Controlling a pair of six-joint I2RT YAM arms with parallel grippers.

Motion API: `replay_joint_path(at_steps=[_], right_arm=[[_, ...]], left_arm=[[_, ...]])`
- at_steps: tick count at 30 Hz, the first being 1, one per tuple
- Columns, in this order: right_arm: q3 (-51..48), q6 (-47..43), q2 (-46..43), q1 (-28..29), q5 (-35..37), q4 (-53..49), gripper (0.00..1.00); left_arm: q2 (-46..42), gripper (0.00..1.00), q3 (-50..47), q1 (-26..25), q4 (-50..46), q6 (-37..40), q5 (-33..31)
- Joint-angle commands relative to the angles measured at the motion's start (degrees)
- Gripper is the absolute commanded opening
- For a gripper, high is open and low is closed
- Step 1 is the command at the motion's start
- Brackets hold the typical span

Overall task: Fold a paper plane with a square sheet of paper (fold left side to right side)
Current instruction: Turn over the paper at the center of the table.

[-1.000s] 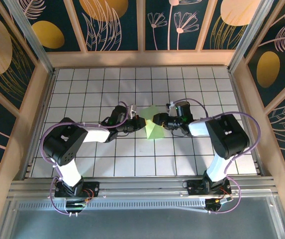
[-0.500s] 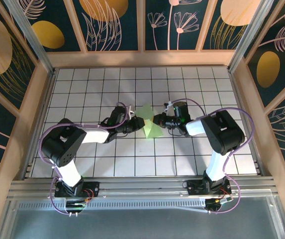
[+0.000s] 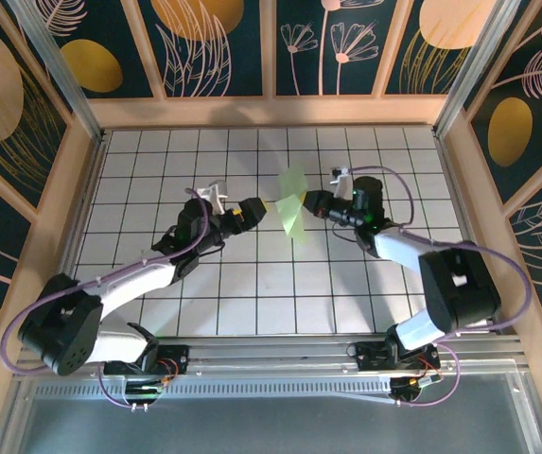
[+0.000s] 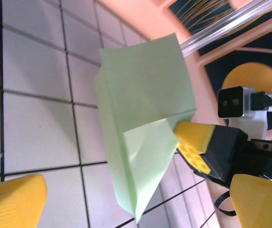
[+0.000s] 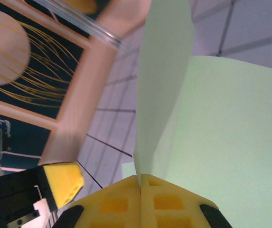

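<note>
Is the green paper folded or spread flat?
Folded: the paper shows creases and layered flaps, pinched between the shut right gripper.

1. Clipped by the bottom edge, wide apart: yellow fingers [image 4: 13,203] of the left claw [image 4: 138,190].
2. Swallowed inside the closed right claw [image 5: 140,183]: gripped edge of the green paper [image 5: 221,118]; beyond that claw, cut by top and right edges.
3. From above, between the claws: creases too small to read.

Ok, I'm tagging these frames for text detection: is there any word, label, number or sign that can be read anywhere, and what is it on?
No readable text anywhere.
The folded green paper is blank.
The white tiles carry only dark grid lines.
The wall panels show plant drawings and gold ovals, no writing.
The right hand, shut on the paper, shows no marking.
</note>
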Motion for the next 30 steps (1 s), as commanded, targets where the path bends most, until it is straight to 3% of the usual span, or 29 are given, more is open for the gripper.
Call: replay_joint_path(at_steps=[1, 8, 11, 21, 30], right_arm=[[2.7, -0.5, -5.1, -0.6, -1.7, 2.1, 0.0], [2.7, 8.8, -9.2, -0.5, -4.6, 11.2, 0.0], [2.6, 11.4, -9.6, -0.3, -5.1, 13.9, 0.0], [1.2, 15.3, -8.5, 0.9, -5.3, 18.2, 0.0], [0.2, 15.3, -8.5, 1.0, -4.7, 18.2, 0.0]], left_arm=[[-1.9, 0.99, -1.1, 0.7, 9.8, -1.6, 2.8], [5.1, 0.96, 3.2, 0.6, 27.3, -9.2, 18.8], [9.4, 0.92, 4.8, 0.5, 33.8, -13.5, 22.5], [18.7, 0.76, 9.2, -1.4, 44.0, -20.2, 25.5], [18.6, 0.41, 9.4, -1.3, 43.0, -20.0, 23.8]])
